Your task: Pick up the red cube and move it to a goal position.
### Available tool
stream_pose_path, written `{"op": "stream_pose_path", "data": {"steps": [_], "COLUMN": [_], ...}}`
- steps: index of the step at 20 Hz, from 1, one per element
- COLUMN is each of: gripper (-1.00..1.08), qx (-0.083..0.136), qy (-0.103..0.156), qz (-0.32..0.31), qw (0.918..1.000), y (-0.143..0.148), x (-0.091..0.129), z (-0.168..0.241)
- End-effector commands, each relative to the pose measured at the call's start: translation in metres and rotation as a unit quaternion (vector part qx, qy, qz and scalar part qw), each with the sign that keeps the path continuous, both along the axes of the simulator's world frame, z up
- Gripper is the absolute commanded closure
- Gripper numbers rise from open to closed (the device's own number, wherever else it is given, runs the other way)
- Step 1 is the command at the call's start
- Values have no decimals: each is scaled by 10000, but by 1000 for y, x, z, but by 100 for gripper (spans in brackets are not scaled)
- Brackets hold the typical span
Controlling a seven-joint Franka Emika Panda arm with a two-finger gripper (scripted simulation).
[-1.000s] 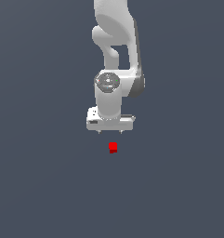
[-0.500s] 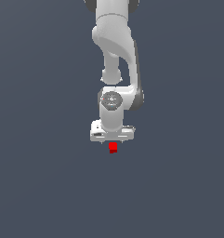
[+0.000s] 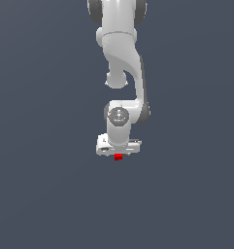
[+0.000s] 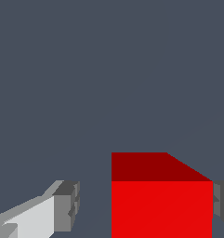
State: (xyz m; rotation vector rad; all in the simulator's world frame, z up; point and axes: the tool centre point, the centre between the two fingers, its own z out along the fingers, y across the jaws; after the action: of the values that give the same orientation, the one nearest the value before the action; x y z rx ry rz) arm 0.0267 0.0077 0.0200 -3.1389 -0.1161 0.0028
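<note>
The red cube point(image 3: 118, 157) lies on the grey floor, and in the exterior view a bit over half of it shows under the white gripper point(image 3: 118, 152), which sits low over it. In the wrist view the red cube point(image 4: 162, 204) stands between the two fingers of the gripper point(image 4: 146, 207). One grey fingertip point(image 4: 67, 207) is a clear gap away from the cube. The other fingertip point(image 4: 222, 200) is right at the cube's opposite side; I cannot tell if it touches. The gripper is open around the cube.
A plain dark grey floor point(image 3: 45, 194) fills the rest of both views. The white arm point(image 3: 122, 58) rises straight up behind the gripper to the exterior view's upper edge.
The arm has come down over the cube. A second ago the gripper hung above it with the whole cube showing; now the hand covers only its upper part.
</note>
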Motion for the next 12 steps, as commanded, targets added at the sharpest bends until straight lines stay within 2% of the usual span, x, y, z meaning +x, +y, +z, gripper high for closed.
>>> {"op": "stream_pose_path", "data": {"steps": [1, 7, 8, 12], "gripper": [-92, -92, 108, 108], "qx": [-3, -3, -3, -3], "qy": [-16, -10, -10, -10], "qz": [15, 6, 6, 6], "qw": [10000, 10000, 10000, 10000], "y": [0, 0, 0, 0], "x": [2, 2, 2, 2], "z": [-3, 0, 0, 0]}}
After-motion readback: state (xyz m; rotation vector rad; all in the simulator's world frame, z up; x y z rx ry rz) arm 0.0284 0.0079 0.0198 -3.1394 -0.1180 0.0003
